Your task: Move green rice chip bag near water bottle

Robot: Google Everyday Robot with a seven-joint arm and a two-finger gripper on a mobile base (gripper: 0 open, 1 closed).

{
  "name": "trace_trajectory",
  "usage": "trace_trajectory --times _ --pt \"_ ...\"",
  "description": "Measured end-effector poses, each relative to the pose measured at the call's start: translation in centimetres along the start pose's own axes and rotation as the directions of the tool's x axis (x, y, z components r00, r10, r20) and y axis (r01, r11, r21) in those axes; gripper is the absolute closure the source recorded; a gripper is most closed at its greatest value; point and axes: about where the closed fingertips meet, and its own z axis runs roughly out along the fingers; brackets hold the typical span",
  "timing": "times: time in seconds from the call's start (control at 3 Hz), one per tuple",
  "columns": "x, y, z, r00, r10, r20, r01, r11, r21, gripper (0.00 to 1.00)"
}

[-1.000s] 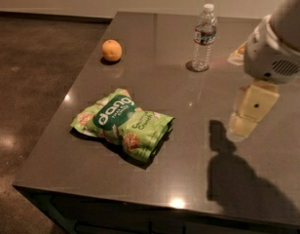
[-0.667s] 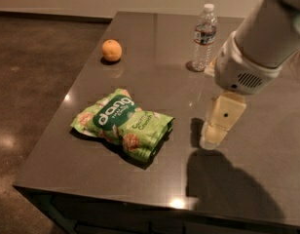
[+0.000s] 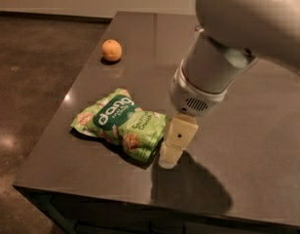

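1. The green rice chip bag lies flat on the front-left part of the dark table.
2. The gripper is at the bag's 4 o'clock, just beside its edge; whether it is spread or closed is not discernible.
3. The orange is at the bag's 12 o'clock, well apart.

- The cream-coloured gripper hangs low over the glossy dark grey tabletop, just beside the right edge of the crinkly light-green rice chip bag. Whether the two touch cannot be told.
- The bulky white robot arm fills the space above the table's middle and far right, and blocks any way through there.
- The small round orange sits near the far left edge, well apart from the bag, with bare surface between them.
- The near strip in front of the bag and the wide stretch right of the gripper are bare tabletop.
- Close to the bag's left, the table ends and the dark floor begins.
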Motion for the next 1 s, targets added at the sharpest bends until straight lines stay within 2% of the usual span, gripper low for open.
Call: trace_trajectory --times 0.33,0.67,1.0 --pt "-2.0 1.3 2.3 1.000 -0.006 0.010 0.006 0.9998 -0.017 0.00" --pt "-3.7 1.6 4.0 1.000 -0.015 0.018 0.015 0.9999 -0.008 0.00" --pt "-4.7 1.1 4.9 1.000 -0.011 0.029 0.010 0.9999 0.008 0.13"
